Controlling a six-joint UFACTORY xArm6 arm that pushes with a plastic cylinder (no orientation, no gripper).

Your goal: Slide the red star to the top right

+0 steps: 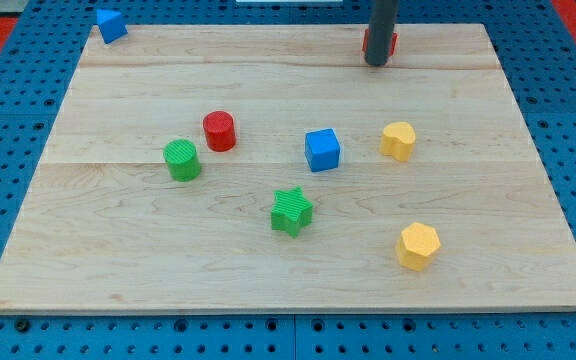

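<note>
Red star sits near the tabletop's top edge, mostly hidden behind my tip, which stands on its near side; no jaws exist.

My tip stands in front of a mostly hidden red block near the board's top edge.

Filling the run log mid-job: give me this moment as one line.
tip at view's top, in front of red star, mostly hidden behind rod | star right of centre, short of top-right corner | blue cube untouched
</note>
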